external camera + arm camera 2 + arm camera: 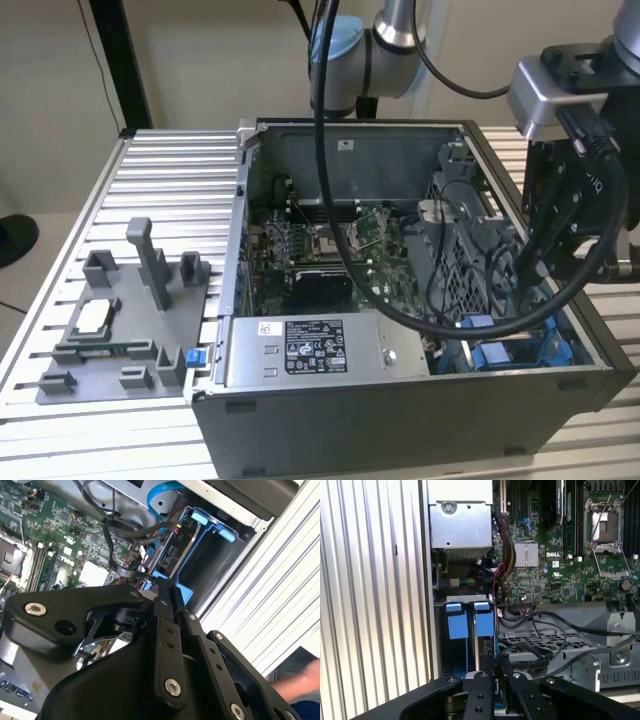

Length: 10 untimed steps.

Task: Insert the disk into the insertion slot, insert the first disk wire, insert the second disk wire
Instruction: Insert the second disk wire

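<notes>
We see the claw (164,586) low inside the open computer case (400,420), its black fingers (481,695) drawn almost together. Whatever lies between their tips is hidden by the claw's own body. The tips sit just beside a black flat cable (125,570) and near the blue drive carriers (457,625). The insertion slot (555,641), in the grey perforated cage, lies beside those carriers, partly crossed by black wires (560,622). A grey fixture tray (125,335) rests on the ribbed table (170,170), well apart. A person's arm (300,685) is blurred and cut off.
</notes>
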Available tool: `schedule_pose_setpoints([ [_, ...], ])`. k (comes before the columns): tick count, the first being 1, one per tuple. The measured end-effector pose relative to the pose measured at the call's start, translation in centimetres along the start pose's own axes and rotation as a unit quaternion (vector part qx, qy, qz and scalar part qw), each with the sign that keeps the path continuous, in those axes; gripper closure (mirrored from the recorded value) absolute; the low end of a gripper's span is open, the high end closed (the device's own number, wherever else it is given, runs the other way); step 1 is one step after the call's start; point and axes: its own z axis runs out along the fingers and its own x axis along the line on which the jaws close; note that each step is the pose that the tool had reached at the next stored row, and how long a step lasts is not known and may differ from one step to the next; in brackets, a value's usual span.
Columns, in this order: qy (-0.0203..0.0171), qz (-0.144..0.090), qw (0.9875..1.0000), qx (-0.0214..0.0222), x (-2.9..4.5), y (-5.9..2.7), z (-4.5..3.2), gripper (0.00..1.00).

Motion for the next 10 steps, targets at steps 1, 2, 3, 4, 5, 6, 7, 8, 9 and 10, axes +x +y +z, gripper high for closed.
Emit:
schedule_pose_setpoints([
  [1,0.0014,0.0,1.0,0.0031,0.02,0.13,0.06,1.0],
  [2,0.003,-0.001,1.0,0.0058,0.03,0.25,0.12,1.0],
  [3,0.005,-0.001,1.0,0.0083,0.04,0.35,0.18,1.0],
  [4,0.0071,-0.001,0.9999,0.0102,0.05,0.43,0.24,1.0],
  [5,0.0093,-0.002,0.9999,0.0116,0.06,0.48,0.31,1.0],
  [6,0.0115,-0.002,0.9998,0.0128,0.06,0.52,0.39,1.0],
  [7,0.0134,-0.002,0.9998,0.014,0.07,0.55,0.49,1.0],
  [8,0.0144,-0.002,0.9998,0.015,0.08,0.57,0.57,1.0],
  [9,0.0147,-0.002,0.9998,0.0152,0.09,0.57,0.6,1.0],
  [10,0.0149,-0.002,0.9998,0.0152,0.09,0.57,0.59,1.0],
])
